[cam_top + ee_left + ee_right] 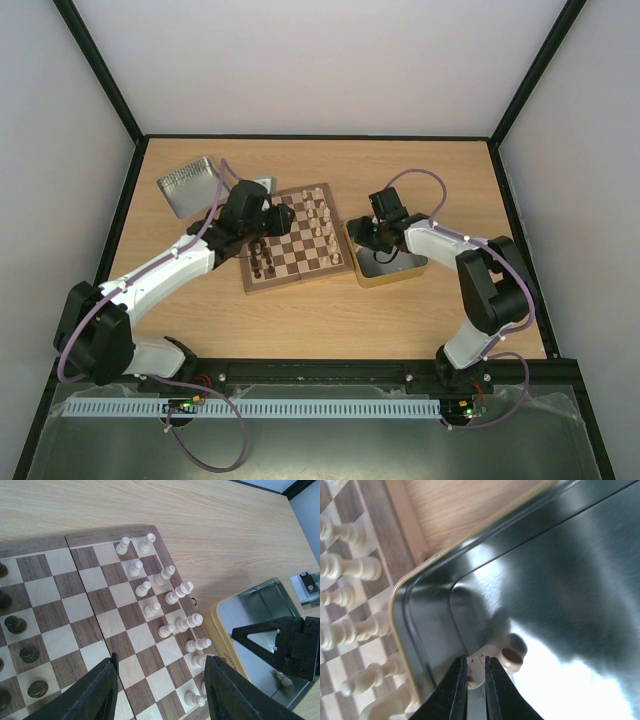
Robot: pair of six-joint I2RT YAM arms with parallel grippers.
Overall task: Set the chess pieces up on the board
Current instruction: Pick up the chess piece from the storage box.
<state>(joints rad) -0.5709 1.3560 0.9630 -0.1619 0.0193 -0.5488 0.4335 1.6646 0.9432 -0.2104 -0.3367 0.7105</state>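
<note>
The board [295, 262] lies mid-table, with cream chess pieces [320, 222] along its right side and dark ones on its left. In the left wrist view the board [100, 602] shows cream chess pieces [165, 597] in two rows. My left gripper [160, 692] is open and empty above the board's far squares. My right gripper [476, 672] is inside the gold-rimmed tin [570, 580], shut on a cream chess piece [495, 661] lying on its side on the tin floor. In the top view the right gripper [374, 247] is over that tin [390, 272].
A second shiny tin [188, 184] lies at the far left of the table. Dark brown pieces [22, 640] stand on the board's left side. The right gripper's fingers [280, 642] show over the tin in the left wrist view.
</note>
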